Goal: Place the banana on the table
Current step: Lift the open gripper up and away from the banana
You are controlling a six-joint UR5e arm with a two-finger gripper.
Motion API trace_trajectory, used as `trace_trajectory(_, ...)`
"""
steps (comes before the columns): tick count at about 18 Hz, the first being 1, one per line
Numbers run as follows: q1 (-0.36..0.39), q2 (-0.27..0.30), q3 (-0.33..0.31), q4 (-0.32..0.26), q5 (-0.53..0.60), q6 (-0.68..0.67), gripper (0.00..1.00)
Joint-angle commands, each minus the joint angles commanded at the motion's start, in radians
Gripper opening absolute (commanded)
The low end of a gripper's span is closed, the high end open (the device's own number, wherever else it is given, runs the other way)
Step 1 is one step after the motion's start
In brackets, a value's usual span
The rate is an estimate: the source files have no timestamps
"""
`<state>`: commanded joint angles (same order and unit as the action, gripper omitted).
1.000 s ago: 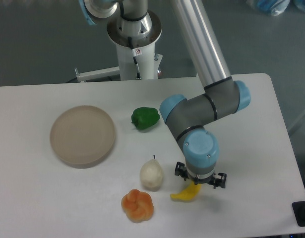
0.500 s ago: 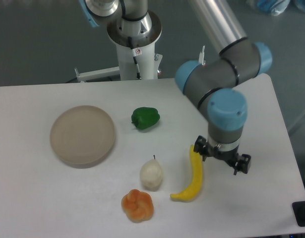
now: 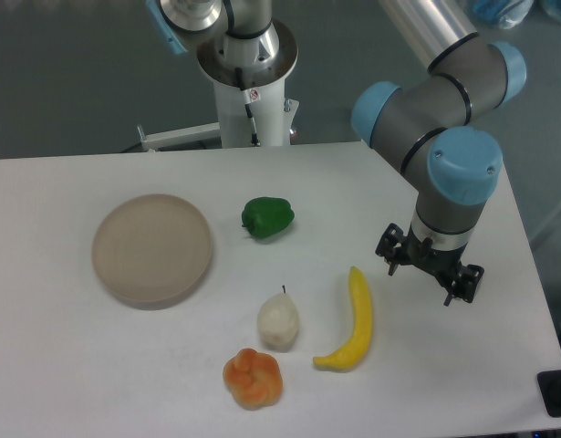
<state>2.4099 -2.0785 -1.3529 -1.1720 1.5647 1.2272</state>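
Fingers of the gripper (image 3: 430,274) stand spread apart with nothing between them, so the claw is released and touches no object; its dark fingertips (image 3: 389,255) hang over the white table (image 3: 70,365) toward the right side, tilted so that one tip sits nearer the banana and the other nearer the table's right edge. Above the claw rises a grey wrist segment capped by a blue joint cover (image 3: 462,164), and from there the arm (image 3: 444,82) bends back through a second grey-and-blue elbow before a silver tube runs up and out of the top of the picture. The robot's white base column (image 3: 248,82) stands behind the table's far edge. The banana (image 3: 353,324) lies flat on the table, just left of the claw and apart from it, its curved yellow body running from a tip near the claw down to a stubby end toward the front edge. A pale pear (image 3: 279,321) stands just left of the banana, an orange lobed fruit (image 3: 254,378) sits in front of the pear, a green pepper (image 3: 267,217) rests farther back near the middle, and a round beige plate (image 3: 152,248) lies well apart on the left.
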Motion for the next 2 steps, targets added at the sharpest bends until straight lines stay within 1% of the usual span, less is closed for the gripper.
trace_trajectory(2,0.0,0.0,-0.003,0.005,0.002,0.0,1.0)
